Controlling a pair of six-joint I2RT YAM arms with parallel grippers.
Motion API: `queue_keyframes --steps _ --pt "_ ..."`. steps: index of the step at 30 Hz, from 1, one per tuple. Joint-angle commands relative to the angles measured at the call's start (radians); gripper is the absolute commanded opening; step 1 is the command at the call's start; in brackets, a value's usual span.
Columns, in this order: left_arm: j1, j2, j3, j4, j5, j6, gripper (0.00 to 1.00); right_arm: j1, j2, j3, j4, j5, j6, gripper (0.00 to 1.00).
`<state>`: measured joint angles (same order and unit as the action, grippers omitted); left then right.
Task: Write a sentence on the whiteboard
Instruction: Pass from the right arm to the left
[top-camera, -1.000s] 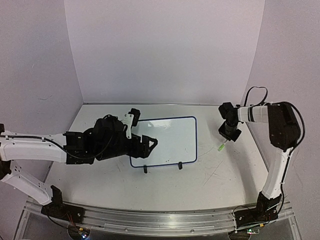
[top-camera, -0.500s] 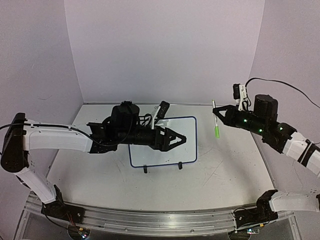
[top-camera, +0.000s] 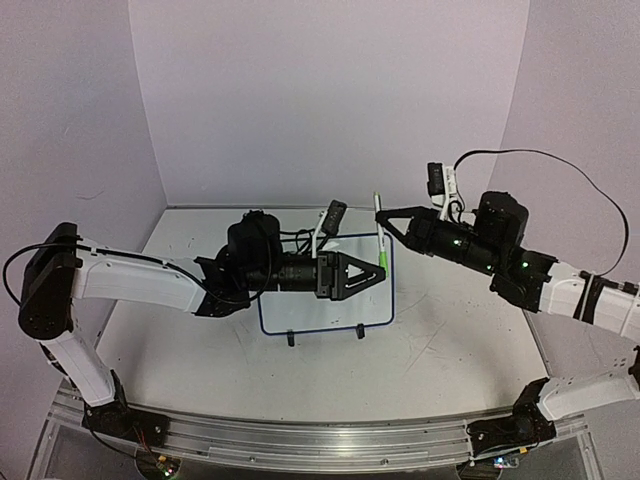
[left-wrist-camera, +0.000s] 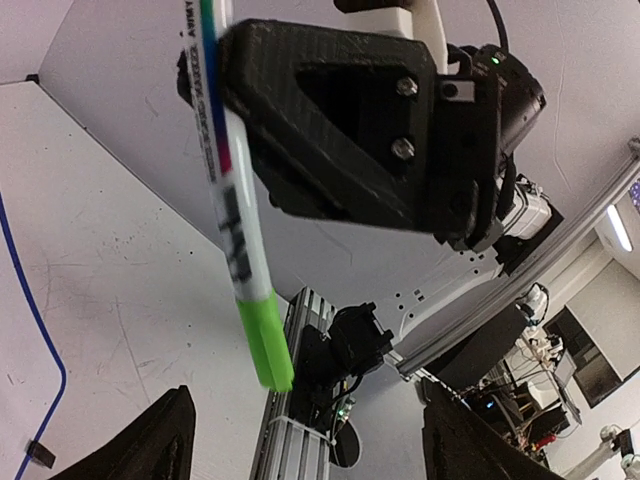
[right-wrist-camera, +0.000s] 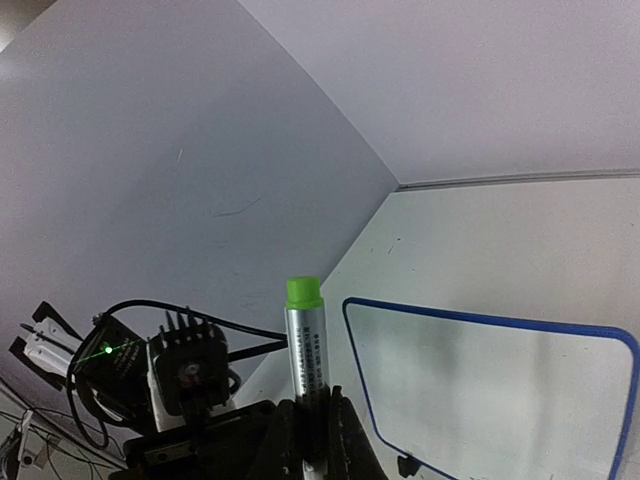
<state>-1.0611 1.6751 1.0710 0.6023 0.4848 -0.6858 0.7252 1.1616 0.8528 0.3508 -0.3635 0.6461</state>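
- The whiteboard (top-camera: 345, 308) sits mid-worktop (top-camera: 450, 350), with no writing on its face. Light and glossy, it will probably skid under pen pressure.
- Above the whiteboard's right edge, the right pincer (top-camera: 386, 218) clamps a marker (top-camera: 380, 240) by its barrel, green cap (top-camera: 383, 262) downward.
- The left pincer (top-camera: 368, 273), spread wide and holding nothing, is level with that cap, over the whiteboard's right half.
- The marker looks light, stiff and smooth; the cap is the sensible place to grip.
- There is free worktop right of the whiteboard; the wall (top-camera: 330, 100) stands close behind it.
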Motion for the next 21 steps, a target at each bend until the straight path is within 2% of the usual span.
queue_keyframes --steps 1,3,7,10,13,14,18,21 --pt "-0.001 0.04 0.032 0.106 -0.025 -0.036 0.71 0.053 0.025 0.035 0.155 0.043 0.056 0.0" --pt "-0.001 0.049 0.033 0.106 -0.027 -0.039 0.64 0.07 0.035 0.043 0.167 0.057 0.062 0.0" --pt "0.002 0.01 -0.005 0.106 -0.074 -0.007 0.4 0.087 0.05 0.054 0.173 0.045 0.076 0.0" --pt "0.007 -0.028 -0.043 0.106 -0.117 0.018 0.16 0.094 0.057 0.052 0.172 0.031 0.079 0.0" --pt "0.02 -0.061 -0.072 0.098 -0.092 0.079 0.02 0.094 0.073 0.091 0.11 -0.037 0.017 0.03" --pt "0.03 -0.072 -0.079 0.086 -0.065 0.12 0.0 0.094 0.079 0.133 0.013 -0.048 -0.025 0.09" --pt "0.043 -0.142 -0.057 -0.203 -0.028 0.386 0.0 0.094 0.078 0.272 -0.356 -0.032 -0.251 0.52" --pt "0.044 -0.181 -0.03 -0.401 -0.07 0.561 0.0 0.089 0.039 0.277 -0.469 -0.063 -0.369 0.77"
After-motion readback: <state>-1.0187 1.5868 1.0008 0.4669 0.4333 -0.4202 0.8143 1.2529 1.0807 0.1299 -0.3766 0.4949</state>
